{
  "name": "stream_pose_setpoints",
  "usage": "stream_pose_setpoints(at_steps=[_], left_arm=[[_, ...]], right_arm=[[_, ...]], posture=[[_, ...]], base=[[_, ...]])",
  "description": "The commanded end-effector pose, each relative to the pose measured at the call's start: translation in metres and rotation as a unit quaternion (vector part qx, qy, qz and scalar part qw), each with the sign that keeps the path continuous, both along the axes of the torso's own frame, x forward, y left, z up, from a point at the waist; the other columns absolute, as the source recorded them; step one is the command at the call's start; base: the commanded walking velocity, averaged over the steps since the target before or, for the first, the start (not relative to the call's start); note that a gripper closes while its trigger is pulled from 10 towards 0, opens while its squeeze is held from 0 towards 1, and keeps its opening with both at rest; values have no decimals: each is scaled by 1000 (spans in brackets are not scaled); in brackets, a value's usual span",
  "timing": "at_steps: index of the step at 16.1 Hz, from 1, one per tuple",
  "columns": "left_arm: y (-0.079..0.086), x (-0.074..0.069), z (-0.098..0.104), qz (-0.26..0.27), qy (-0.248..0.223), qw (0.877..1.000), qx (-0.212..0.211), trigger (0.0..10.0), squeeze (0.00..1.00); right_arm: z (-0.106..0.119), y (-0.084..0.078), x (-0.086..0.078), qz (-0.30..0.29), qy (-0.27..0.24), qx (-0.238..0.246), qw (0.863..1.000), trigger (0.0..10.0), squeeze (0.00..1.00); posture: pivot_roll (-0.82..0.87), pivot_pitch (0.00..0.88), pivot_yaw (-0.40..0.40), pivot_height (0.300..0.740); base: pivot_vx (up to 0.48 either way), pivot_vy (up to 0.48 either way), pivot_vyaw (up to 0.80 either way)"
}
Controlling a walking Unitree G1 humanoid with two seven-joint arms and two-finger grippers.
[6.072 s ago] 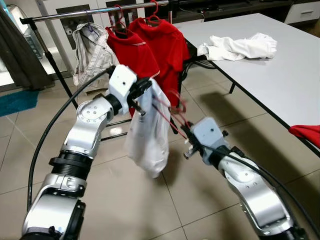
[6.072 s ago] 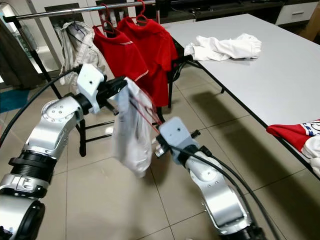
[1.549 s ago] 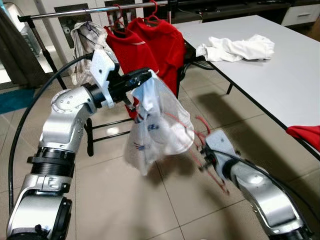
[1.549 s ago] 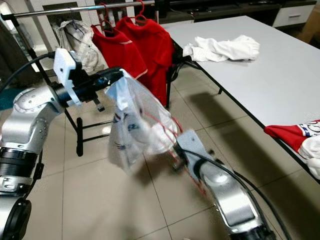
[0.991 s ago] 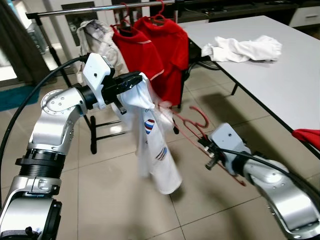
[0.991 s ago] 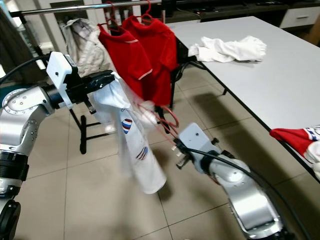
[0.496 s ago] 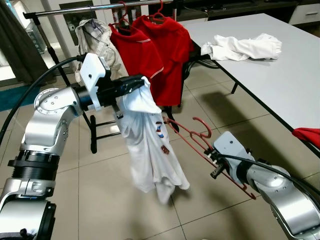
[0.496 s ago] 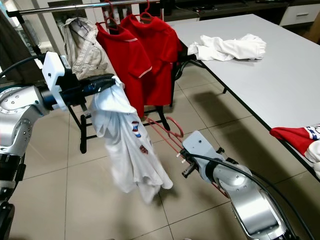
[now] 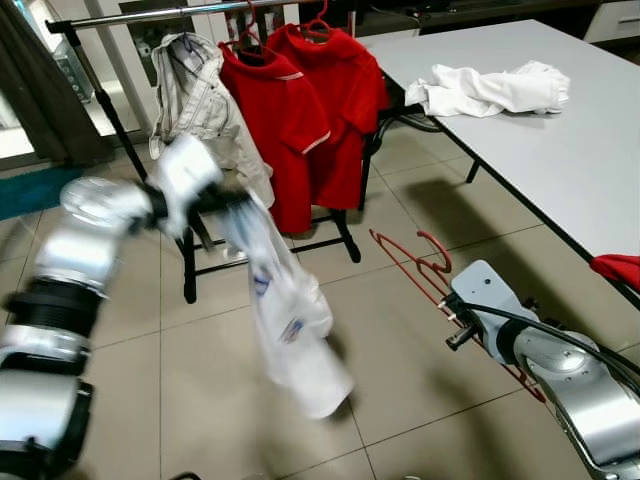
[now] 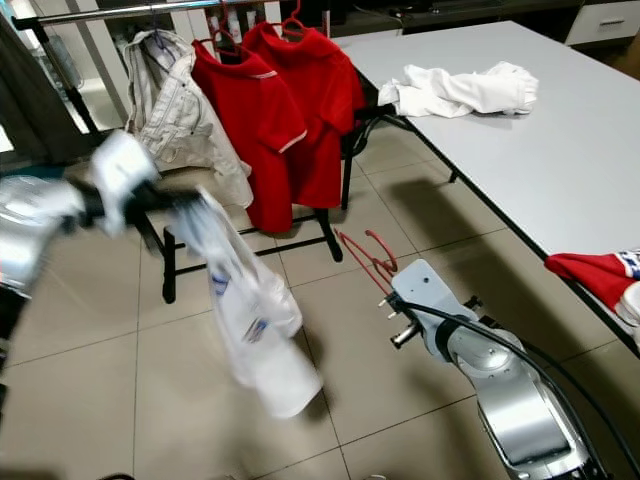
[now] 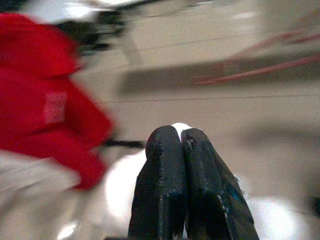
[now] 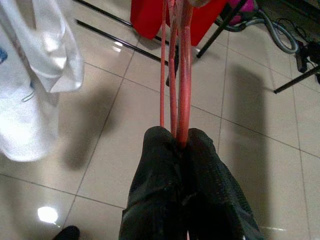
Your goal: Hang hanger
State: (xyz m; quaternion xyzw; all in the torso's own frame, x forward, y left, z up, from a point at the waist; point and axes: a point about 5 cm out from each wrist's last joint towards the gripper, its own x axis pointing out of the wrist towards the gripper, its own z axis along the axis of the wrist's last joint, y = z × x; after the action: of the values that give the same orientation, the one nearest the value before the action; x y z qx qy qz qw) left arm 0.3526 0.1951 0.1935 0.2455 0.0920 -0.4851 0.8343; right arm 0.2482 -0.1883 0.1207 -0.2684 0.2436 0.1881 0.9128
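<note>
Over bare floor, right hand pinches red hanger; left hand pinches white shirt.

We see our left gripper, blurred, with a white shirt hanging from it over the tiled floor. Our right gripper meets a red hanger. Red shirts hang on the rail.

left tool: raised, fingers pinched | right tool: low, fingers clamped
</note>
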Motion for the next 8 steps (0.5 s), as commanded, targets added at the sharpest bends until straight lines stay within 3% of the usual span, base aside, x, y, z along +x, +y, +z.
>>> stream_pose_setpoints(at_steps=[1,2,3,4,6,8], left_arm=[[-4,-4,-2,-47,21,998,34,0,0],[0,-2,-6,-41,24,996,74,0,0],[11,3,-12,-18,16,988,150,0,0],[22,9,-11,16,-5,980,198,0,0],[27,17,-1,50,-32,978,198,0,0],[30,16,0,37,-31,974,221,0,0]], right_arm=[[3,4,-3,15,-1,8,1000,10000,0],[3,6,-4,18,-1,12,1000,10000,0],[4,9,-6,21,-1,23,1000,10000,0],[4,12,-7,23,0,31,999,10000,0],[5,15,-9,26,1,42,999,10000,0],[6,19,-9,33,2,55,998,10000,0]], posture=[[-75,64,100,740],[-77,65,104,740],[-78,66,108,740],[-79,66,110,740],[-76,65,108,740],[-73,63,108,740]], base=[[0,0,0],[0,0,0],[0,0,0],[0,0,0],[0,0,0],[0,0,0]])
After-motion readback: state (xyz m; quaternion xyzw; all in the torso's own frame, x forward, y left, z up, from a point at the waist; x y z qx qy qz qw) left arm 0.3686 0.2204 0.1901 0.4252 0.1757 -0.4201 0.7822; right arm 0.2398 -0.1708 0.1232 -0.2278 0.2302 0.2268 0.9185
